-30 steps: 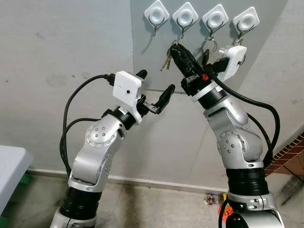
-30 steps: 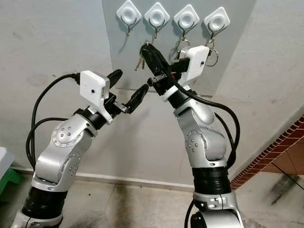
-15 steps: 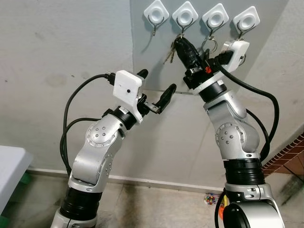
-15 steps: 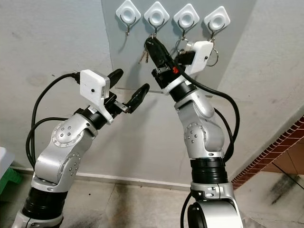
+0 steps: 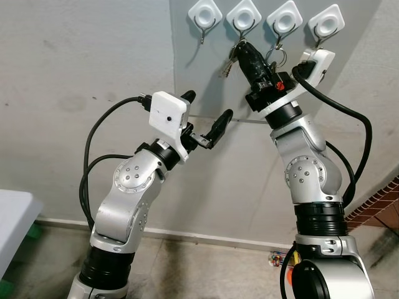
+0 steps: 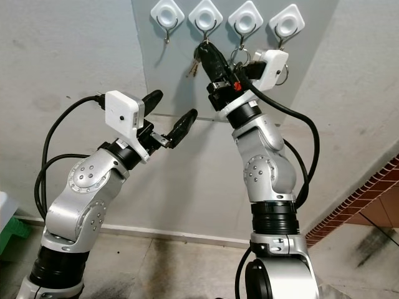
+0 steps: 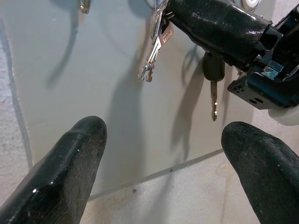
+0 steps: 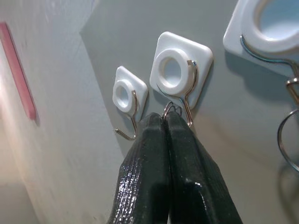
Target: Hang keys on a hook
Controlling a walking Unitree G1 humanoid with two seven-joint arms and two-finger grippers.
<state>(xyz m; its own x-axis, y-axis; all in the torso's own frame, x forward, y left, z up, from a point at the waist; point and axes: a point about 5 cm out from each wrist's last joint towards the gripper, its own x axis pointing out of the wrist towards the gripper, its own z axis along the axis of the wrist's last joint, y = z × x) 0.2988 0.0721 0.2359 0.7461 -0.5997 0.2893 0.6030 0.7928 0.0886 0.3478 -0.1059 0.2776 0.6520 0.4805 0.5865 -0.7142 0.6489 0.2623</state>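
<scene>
My right hand (image 5: 242, 48) is clamped tight on the key ring, fingers pressed together, right up under the second hook from the left (image 5: 242, 25) on the grey wall panel (image 5: 206, 81). The keys (image 5: 229, 64) dangle just below and to the left of that hook, long axis hanging down and tilted a bit.

What the next bit turns on, I reckon: the ring has to sit above the hook's upturned tip and drop over it. In my right wrist view the ring loops (image 8: 171, 109) poke out of my fingertips just touching the wire of the hook (image 8: 187, 100), but I can't tell if they're actually over the tip yet.

My left hand (image 5: 206, 118) hovers well below that hook, fingers spread wide, holding nothing. Its wrist view shows something the head views barely do: a second dark-headed key (image 7: 213, 81) hanging just right of my bunch (image 7: 155, 46), under the next hook (image 5: 280, 25) along. The right arm is clearly the nearer one.
</scene>
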